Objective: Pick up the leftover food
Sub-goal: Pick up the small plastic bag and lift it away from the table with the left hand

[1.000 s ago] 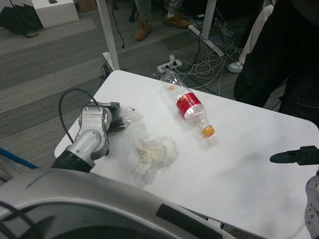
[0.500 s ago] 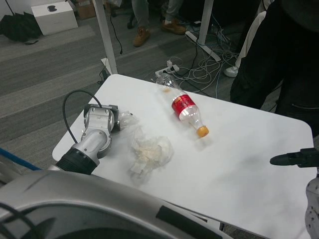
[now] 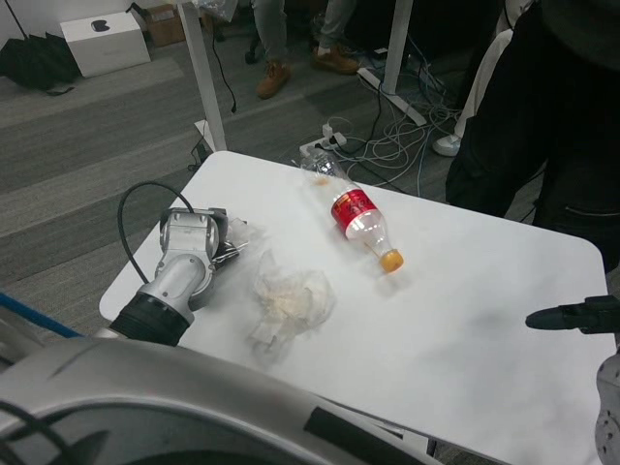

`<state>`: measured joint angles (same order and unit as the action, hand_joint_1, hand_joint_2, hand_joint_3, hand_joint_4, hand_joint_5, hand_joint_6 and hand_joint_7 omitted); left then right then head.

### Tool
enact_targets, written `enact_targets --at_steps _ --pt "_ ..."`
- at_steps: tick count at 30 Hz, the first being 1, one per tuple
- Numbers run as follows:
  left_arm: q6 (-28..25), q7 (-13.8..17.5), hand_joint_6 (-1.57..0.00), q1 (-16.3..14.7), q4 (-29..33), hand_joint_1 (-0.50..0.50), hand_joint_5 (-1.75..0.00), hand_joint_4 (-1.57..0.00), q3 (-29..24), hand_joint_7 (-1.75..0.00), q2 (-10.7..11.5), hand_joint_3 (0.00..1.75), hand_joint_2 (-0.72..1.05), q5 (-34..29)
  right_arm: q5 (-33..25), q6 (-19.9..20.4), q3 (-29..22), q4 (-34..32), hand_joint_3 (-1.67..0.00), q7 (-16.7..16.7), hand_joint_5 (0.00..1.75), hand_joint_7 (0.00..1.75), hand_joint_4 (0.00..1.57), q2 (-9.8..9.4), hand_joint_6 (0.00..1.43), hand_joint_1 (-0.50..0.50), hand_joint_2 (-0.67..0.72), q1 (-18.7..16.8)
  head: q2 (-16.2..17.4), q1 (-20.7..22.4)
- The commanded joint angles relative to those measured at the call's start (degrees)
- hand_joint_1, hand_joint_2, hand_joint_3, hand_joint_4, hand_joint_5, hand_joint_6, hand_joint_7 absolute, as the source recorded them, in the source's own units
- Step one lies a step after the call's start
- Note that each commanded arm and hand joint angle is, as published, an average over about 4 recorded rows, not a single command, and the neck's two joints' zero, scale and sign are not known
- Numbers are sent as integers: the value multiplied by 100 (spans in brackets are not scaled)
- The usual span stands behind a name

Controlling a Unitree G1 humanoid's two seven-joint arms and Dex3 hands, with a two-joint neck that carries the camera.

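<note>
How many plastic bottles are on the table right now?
1. The plastic bottle with a red label and orange cap lies on its side on the far middle of the white table, beyond the crumpled clear bag of food. No others are visible.

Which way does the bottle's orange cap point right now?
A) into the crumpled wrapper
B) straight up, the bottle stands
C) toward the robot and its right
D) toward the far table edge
C: the bottle lies on its side on the table, its orange cap at the near end and angled to the robot's right, apart from the wrapper.
</note>
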<state>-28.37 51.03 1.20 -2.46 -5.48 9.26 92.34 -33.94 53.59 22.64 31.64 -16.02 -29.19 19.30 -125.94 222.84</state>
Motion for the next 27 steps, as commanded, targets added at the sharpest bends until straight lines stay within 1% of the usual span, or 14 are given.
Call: enact_targets --at_steps 1,2,3,5,6,7,10,13,16,20,21,24,25,27 --pt "101 357 -1 -434 -679 -50 -175 -133 -149 -122 -205 35 83 -401 -45 51 -56 -68 0 -15 0 0 0 -10 0 -42 72 -86 0 0" --pt "103 355 -1 -423 -673 -50 -175 -110 -155 -119 -214 35 80 -401 -47 51 -58 -70 0 -15 0 0 0 -8 0 -42 72 -88 -8 -5" --pt "106 355 0 -410 -671 -50 -159 -82 -155 -115 -220 35 78 -401 -50 49 -58 -73 0 -15 0 0 0 -8 0 -42 72 -93 -1 -6" --pt "114 355 0 -377 -655 -50 -139 -52 -155 -101 -251 35 78 -388 -52 51 -58 -77 0 -15 0 0 0 -8 0 -42 72 -108 0 -9" --pt "123 351 0 -360 -638 -50 -131 -50 -149 -94 -264 35 76 -381 -52 51 -58 -81 0 -13 0 0 0 -8 0 -42 72 -115 8 -4" --pt "130 346 0 -349 -620 -50 -141 -51 -142 -86 -275 35 74 -375 -52 51 -58 -84 0 -11 0 0 0 -8 0 -42 72 -119 0 -2" --pt "220 278 0 -287 -508 -50 -154 -49 -223 -72 -288 39 69 -384 -56 49 -58 -84 0 -7 0 0 0 -8 0 -42 72 -119 -2 7" --pt "268 214 0 -212 -378 -50 -154 -51 -381 -59 -328 46 65 -399 -67 46 -58 -73 0 -7 0 0 0 -8 0 -40 72 -119 -6 1" --pt "270 166 0 -142 -218 -50 -154 -65 -533 -58 -370 61 60 -491 -80 46 -58 -66 0 4 0 0 0 -8 0 -41 72 -119 -12 -12" --pt "270 144 -1 -50 -18 -50 -154 -86 -647 -94 -328 105 60 -682 -100 46 -58 -57 0 11 0 0 0 1 0 -42 72 -119 -15 -36" --pt "264 146 -3 -24 8 -50 -154 -90 -678 -99 -324 113 60 -726 -105 46 -58 -53 0 11 0 0 0 1 0 -42 72 -119 -12 -38" --pt "231 157 -12 60 96 -50 -164 -107 -748 -124 -310 146 67 -841 -113 46 -54 -35 0 15 0 0 0 1 0 -42 72 -115 -4 -40" --pt "222 160 -16 89 125 -50 -169 -113 -768 -131 -308 153 69 -854 -116 46 -51 -29 0 18 0 0 0 1 0 -42 72 -112 1 -43" --pt "211 162 -29 152 173 -50 -175 -124 -814 -141 -304 157 69 -880 -124 46 -49 -11 0 20 0 0 0 1 0 -42 72 -110 4 -51"
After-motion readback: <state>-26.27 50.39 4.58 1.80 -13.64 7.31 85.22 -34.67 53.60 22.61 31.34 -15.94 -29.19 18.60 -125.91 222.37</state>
